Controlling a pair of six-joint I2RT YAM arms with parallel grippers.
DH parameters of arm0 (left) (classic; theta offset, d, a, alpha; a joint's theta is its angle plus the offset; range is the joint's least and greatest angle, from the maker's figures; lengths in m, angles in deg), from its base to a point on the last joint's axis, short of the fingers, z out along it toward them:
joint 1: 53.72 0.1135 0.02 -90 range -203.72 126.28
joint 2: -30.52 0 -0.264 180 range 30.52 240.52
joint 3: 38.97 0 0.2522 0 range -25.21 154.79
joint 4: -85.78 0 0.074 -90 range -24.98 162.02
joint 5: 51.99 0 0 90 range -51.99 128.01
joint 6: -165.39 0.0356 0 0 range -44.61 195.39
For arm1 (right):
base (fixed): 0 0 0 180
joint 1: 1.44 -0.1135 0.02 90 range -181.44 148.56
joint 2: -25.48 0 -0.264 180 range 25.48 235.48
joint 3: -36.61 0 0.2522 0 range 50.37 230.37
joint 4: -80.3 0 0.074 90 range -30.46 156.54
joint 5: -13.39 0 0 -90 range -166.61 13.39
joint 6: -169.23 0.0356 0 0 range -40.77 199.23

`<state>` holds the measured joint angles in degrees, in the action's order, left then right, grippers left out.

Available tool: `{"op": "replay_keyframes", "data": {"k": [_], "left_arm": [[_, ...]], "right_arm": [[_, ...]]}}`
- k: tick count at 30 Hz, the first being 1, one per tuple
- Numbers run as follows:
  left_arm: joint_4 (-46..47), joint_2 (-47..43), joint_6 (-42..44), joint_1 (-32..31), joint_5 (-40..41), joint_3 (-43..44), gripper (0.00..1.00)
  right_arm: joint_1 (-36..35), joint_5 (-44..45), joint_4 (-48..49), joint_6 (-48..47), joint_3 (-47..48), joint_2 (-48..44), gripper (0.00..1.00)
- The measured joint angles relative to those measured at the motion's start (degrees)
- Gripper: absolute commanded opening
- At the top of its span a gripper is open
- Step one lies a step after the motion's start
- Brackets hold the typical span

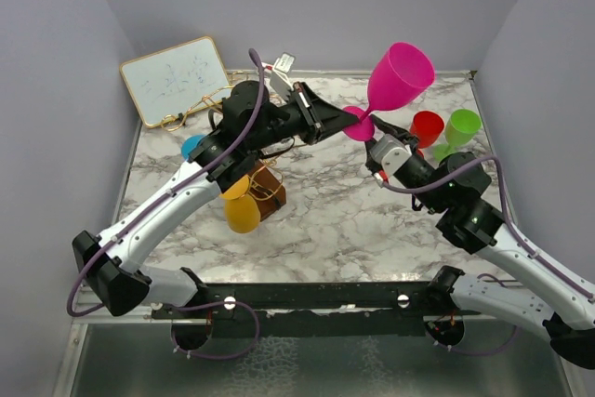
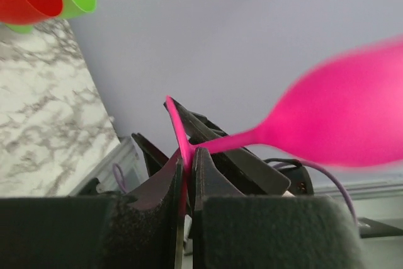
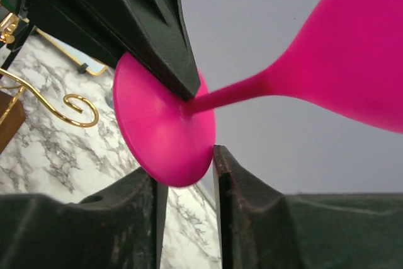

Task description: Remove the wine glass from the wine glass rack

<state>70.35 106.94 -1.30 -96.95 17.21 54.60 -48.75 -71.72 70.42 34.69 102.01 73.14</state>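
A pink wine glass (image 1: 400,76) is held in the air, tilted, above the back of the table. My left gripper (image 1: 349,120) is shut on its round foot (image 2: 178,131), pinching the disc edge-on between both fingers (image 2: 187,163). My right gripper (image 1: 376,143) sits just below the foot (image 3: 165,137) with its jaws apart; the disc's lower rim dips between them and touches the right finger (image 3: 221,162). The wine glass rack (image 1: 271,189), gold wire on a brown base, stands under my left arm with a yellow glass (image 1: 243,212) on it.
A red glass (image 1: 427,126) and a green glass (image 1: 461,126) stand at the back right. A blue glass (image 1: 192,146) peeks out beside my left arm. A small whiteboard (image 1: 175,79) leans at the back left. Grey walls enclose three sides.
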Motion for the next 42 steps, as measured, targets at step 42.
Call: {"op": "replay_keyframes", "data": {"k": [42], "left_arm": [[-34.67, -31.69, 40.79, -0.02, 33.99, -2.45, 0.00]], "right_arm": [[-0.26, -18.60, -51.54, 54.93, 57.96, 25.40, 0.72]]}}
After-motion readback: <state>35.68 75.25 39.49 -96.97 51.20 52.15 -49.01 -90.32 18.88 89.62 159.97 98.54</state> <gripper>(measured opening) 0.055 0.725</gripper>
